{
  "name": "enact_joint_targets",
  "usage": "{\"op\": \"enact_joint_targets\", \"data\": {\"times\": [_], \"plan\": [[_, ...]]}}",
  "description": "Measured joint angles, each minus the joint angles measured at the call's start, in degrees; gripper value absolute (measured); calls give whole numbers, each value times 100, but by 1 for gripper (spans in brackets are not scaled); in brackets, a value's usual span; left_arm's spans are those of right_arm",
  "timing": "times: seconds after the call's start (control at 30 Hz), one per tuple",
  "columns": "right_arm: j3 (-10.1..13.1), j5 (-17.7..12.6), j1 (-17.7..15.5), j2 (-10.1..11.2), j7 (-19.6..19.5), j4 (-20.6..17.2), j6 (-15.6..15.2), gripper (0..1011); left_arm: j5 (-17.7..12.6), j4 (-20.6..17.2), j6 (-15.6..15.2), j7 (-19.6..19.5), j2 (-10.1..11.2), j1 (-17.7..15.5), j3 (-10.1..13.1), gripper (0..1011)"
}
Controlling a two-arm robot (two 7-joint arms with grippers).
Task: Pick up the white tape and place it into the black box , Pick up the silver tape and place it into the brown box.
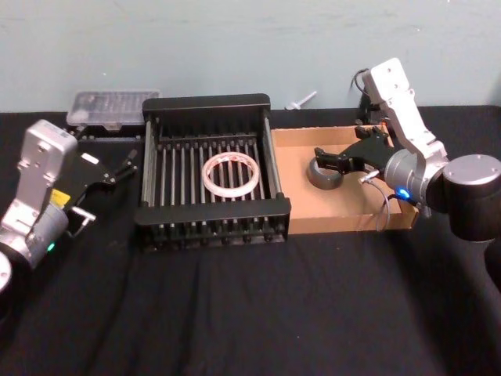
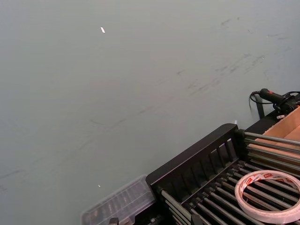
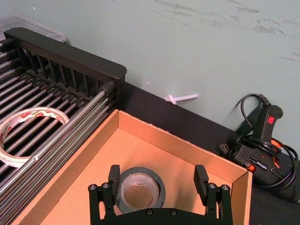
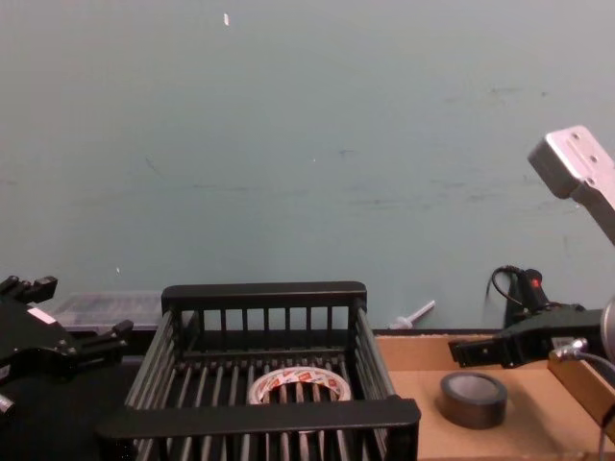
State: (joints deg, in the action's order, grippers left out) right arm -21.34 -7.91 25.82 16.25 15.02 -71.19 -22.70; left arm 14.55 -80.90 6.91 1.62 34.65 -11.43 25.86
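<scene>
**Both tapes seated in their boxes; right gripper open above the silver tape**

The white tape lay flat on the slatted floor of the black box, near the middle of the crate and clear of its walls. The silver tape lay flat on the floor of the brown box, in the half nearer the crate, with its pale core facing up.

The right gripper was positioned over the brown box, just above the silver tape. Its fingers were spread apart. In the right wrist view, the right gripper stood with one finger at each side of the roll, and neither finger was seen to touch it.

The left gripper was located to the left of the black box, above the black tablecloth and apart from the crate. Its fingers were parted and held nothing.

A clear plastic case rested behind the left arm, against the wall. A black power tool with its cord lay behind the brown box.
</scene>
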Motion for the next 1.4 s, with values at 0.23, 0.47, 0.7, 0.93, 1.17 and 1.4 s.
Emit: {"op": "enact_joint_targets", "data": {"times": [0.23, 0.47, 0.7, 0.93, 1.17, 1.4], "plan": [[48, 3, -32, -15, 4, -24, 41, 1002, 0, 0, 0, 0, 0, 0, 0, 1001], [232, 48, -269, -23, -50, -330, 274, 1002, 0, 0, 0, 0, 0, 0, 0, 1001], [517, 131, -815, 32, -259, -873, 841, 1002, 0, 0, 0, 0, 0, 0, 0, 1002], [731, 398, -1307, 16, -689, -1111, 1733, 1002, 0, 0, 0, 0, 0, 0, 0, 1001], [856, 569, -1667, -7, -834, -1195, 2359, 1002, 0, 0, 0, 0, 0, 0, 0, 1001], [903, 735, -1788, -72, -853, -1126, 2569, 1002, 0, 0, 0, 0, 0, 0, 0, 1001]]}}
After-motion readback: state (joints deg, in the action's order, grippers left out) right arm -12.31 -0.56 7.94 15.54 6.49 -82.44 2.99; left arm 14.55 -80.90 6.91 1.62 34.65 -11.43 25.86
